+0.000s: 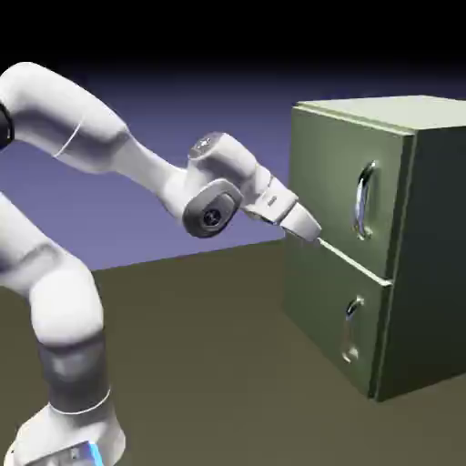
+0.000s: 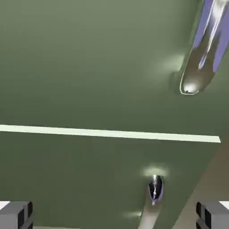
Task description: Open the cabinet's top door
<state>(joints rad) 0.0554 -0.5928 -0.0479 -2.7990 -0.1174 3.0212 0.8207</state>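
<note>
Now my gripper is wide open and holds nothing, close to the cabinet by the gap under the top door. I should go up to its long handle and grab it.

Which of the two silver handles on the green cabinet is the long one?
The top door's handle: a long curved vertical bar. The handle on the lower panel beneath it is short and small.
</note>
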